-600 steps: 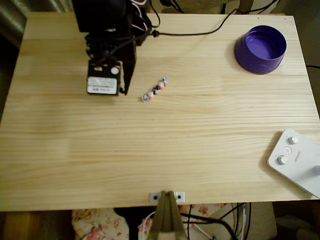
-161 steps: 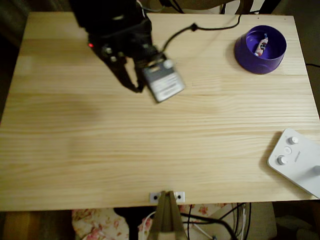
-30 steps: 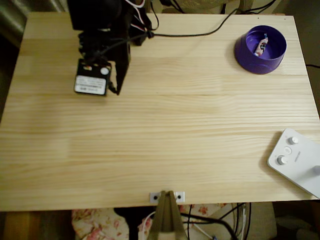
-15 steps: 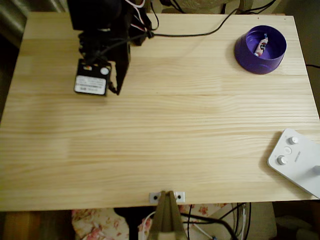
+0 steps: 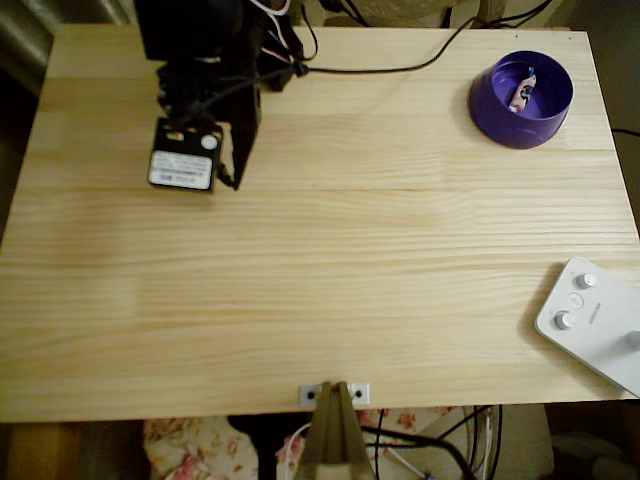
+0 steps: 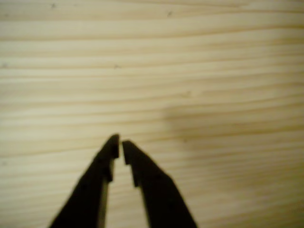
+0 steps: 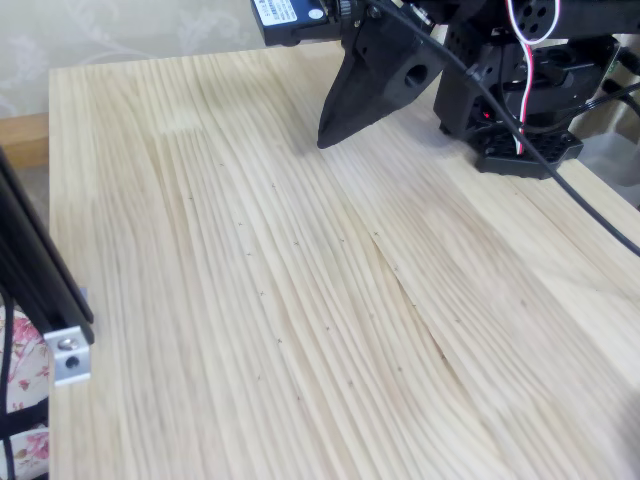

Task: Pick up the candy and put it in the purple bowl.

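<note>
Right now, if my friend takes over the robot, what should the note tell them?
Hand: shut, holding nothing, hanging over bare wood near the table's top-left corner in the overhead view.
Candy: lying inside the purple bowl, at the top-right corner of the table.
Done: the candy is in the bowl, so the job looks finished.
Left: nothing to pick up; perhaps just park the arm.
Also there: a white button-topped device at the right edge, untouched.

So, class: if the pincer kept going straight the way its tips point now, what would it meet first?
Most likely the bare wooden table: the nearly closed pincer points down at plain wood, with nothing between, though the gap is hard to judge.
</note>
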